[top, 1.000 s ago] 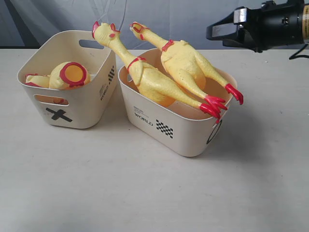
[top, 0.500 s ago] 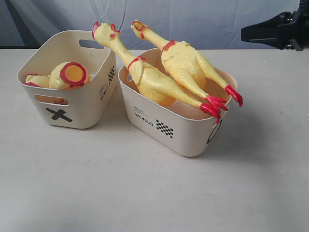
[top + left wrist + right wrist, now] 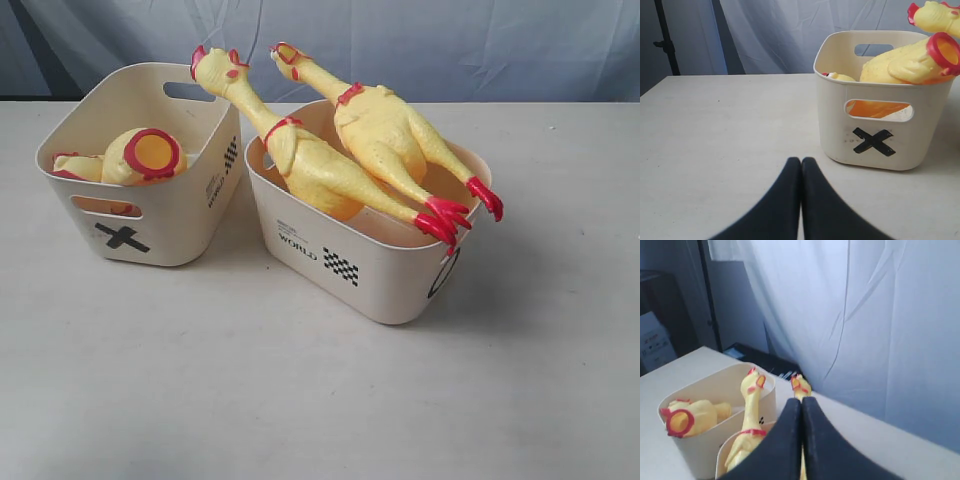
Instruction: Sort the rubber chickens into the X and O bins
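Note:
Two whole rubber chickens (image 3: 320, 165) (image 3: 390, 130) lie side by side across the O bin (image 3: 370, 270), heads sticking out past its far rim and red feet over the near rim. The headless body (image 3: 145, 155) with its red-rimmed hole rests in the X bin (image 3: 170, 225), with a smaller yellow piece (image 3: 75, 165) beside it. Neither gripper shows in the exterior view. My left gripper (image 3: 801, 161) is shut and empty, raised over the table, well back from the X bin (image 3: 880, 125). My right gripper (image 3: 802, 400) is shut and empty, raised high, off to the right of the O bin and its chickens (image 3: 751, 405).
Both bins stand close together on a pale table (image 3: 300, 400). A light curtain (image 3: 450, 40) hangs behind the table's far edge. A dark stand (image 3: 667, 40) rises beyond the table in the left wrist view.
The right gripper went from open to shut on nothing and drew back to the right, out of the exterior view. Chickens and bins have not moved.

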Controlling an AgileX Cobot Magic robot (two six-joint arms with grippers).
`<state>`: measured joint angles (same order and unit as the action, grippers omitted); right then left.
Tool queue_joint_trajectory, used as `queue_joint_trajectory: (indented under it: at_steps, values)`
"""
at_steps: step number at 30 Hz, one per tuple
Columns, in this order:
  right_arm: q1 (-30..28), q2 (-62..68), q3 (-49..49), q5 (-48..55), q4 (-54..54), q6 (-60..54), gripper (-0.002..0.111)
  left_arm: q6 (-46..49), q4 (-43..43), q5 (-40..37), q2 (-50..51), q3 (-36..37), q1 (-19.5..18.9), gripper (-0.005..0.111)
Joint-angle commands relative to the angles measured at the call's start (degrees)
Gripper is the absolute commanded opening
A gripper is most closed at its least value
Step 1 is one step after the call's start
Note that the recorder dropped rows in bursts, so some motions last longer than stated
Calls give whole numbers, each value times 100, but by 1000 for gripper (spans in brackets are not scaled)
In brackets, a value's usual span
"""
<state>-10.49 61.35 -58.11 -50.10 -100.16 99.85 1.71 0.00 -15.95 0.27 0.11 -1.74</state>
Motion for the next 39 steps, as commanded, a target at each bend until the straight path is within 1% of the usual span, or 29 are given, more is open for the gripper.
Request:
queue_joint_trajectory:
  at_steps: [1,4,7,16,20,22,25,26,27,29,30,32,39]
  values:
    - [-10,-706,16,36,22,-28,-1,-16,-37,54,-27,-11,26,0]
    - [-7,-904,16,-684,22,-54,-1,-16,-37,54,-27,-11,26,0]
    - [-7,-925,16,-1160,22,-254,-1,-16,-37,54,-27,-11,26,0]
    - [-7,-670,50,-1279,22,-237,-1,-16,-37,54,-27,-11,26,0]
    - [-7,-464,696,-952,22,-237,-1,-16,-37,54,-27,-11,26,0]
    - [-17,-383,1321,-699,22,-320,-1,-16,-37,54,-27,-11,26,0]
    - [-17,-396,2114,-61,22,-827,-1,-16,-37,54,-27,-11,26,0]
    - [-17,-440,2466,370,22,-1155,-1,-16,-37,54,-27,-11,26,0]
    - [-17,-451,2596,525,22,-1230,-1,-16,-37,54,-27,-11,26,0]
    - [56,-451,2708,299,22,-1230,-1,-16,-37,54,-27,-11,26,0]
    - [208,-451,2697,245,192,-1230,-1,-16,-37,54,-27,-11,26,0]
    - [323,-451,2697,204,581,-1230,-1,-16,-37,54,-27,-11,26,0]
    - [323,-451,2697,141,581,-1230,-1,-16,-37,54,-27,-11,26,0]
